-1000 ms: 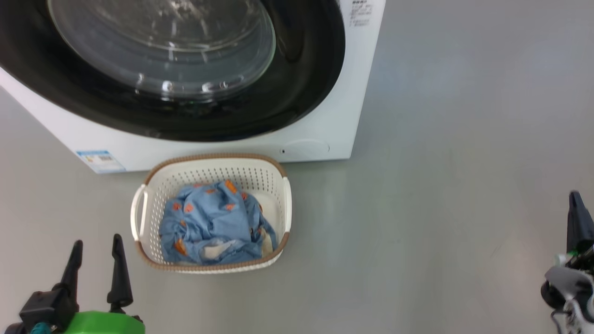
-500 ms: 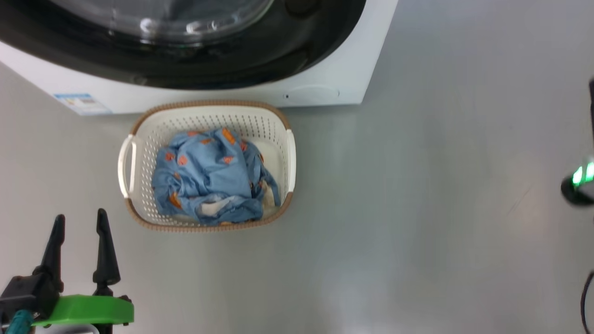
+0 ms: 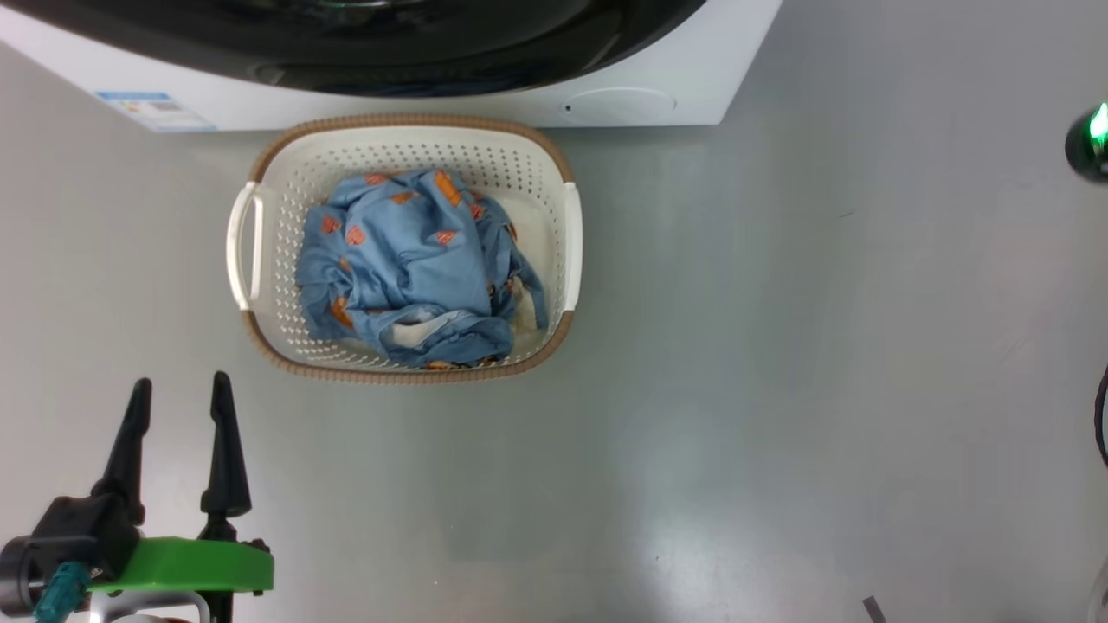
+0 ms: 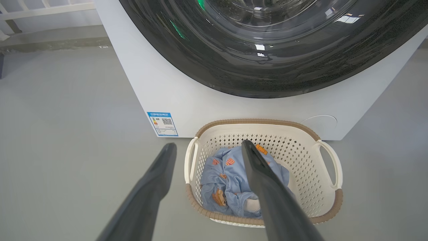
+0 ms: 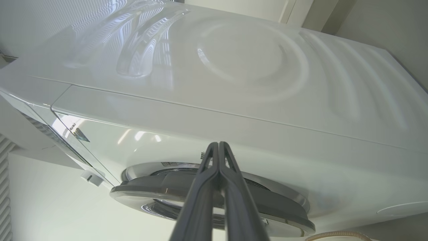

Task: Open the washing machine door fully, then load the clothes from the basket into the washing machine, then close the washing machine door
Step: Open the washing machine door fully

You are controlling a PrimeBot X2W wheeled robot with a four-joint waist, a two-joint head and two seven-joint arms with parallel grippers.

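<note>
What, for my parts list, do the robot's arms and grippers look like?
The left gripper has two long, tapering black fingers on black blocks, above a bright green bracket with a teal plug beside it. The right gripper has the same slim dark-grey fingers, smooth and pointed.

Bright, even light — soft glare on the floor (image 3: 684, 519), wrist views warped.

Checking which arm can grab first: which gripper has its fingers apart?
The left gripper: its two dark fingers stand spread apart; the right gripper has its fingers pressed together.
</note>
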